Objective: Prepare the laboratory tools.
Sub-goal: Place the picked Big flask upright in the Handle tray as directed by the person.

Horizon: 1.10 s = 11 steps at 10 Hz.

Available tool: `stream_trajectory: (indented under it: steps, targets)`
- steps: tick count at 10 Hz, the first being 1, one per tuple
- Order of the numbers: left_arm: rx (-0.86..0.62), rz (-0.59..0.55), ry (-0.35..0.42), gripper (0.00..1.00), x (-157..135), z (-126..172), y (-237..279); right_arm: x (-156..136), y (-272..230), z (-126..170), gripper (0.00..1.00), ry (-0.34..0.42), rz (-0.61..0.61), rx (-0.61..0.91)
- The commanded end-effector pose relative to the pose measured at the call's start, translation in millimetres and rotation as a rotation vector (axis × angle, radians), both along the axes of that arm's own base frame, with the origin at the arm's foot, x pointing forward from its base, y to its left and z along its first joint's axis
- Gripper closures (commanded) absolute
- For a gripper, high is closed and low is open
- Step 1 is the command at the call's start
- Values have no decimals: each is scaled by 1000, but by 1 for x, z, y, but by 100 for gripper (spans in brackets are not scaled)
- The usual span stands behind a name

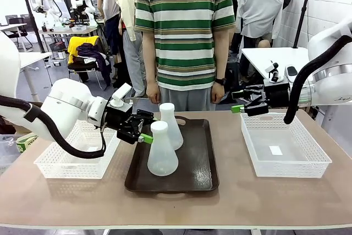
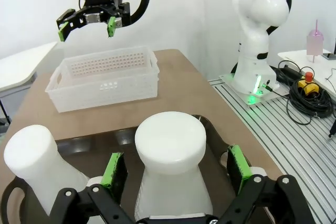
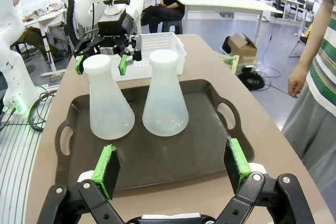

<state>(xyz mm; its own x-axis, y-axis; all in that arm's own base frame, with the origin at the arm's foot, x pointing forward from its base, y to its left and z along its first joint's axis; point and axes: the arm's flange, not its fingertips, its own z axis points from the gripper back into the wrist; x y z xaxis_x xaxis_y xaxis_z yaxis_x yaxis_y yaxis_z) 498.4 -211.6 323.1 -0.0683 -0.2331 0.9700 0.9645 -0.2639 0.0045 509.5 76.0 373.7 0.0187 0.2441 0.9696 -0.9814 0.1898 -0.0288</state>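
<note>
On the tan table a dark tray at frame centre holds both flasks. The left gripper, reaching in level from the left, has its fingers spread either side of the near flask neck; the far flask stands just behind. The right gripper hovers agape at upper right

The left arm reaches in low from the left, forearm roughly level, its wrist turned toward the table's middle. The left gripper has its jaws spread wide, green pads apart. The right arm curves in from the right, held higher. The right gripper points leftward, its jaws wide apart too.
</note>
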Motion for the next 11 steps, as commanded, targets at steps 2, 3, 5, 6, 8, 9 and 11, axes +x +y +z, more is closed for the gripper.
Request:
stream_trajectory:
  steps: [2,3,5,6,8,9,11]
  targets:
    - [-1,-2,-4,0,1,0,-1,-1,-1,0,0,8,-1,-10]
    - [-1,-2,-4,0,1,0,-1,-1,-1,0,0,8,-1,-10]
    - [-1,-2,-4,0,1,0,-1,-1,-1,0,0,8,-1,-10]
    - [-1,-2,-4,0,1,0,-1,-1,-1,0,0,8,-1,-10]
    - [-1,-2,-4,0,1,0,-1,-1,-1,0,0,8,-1,-10]
    - [-1,-2,-4,0,1,0,-1,-1,-1,0,0,8,-1,-10]
    - [-1,-2,-4,0,1,0,-1,-1,-1,0,0,8,-1,-10]
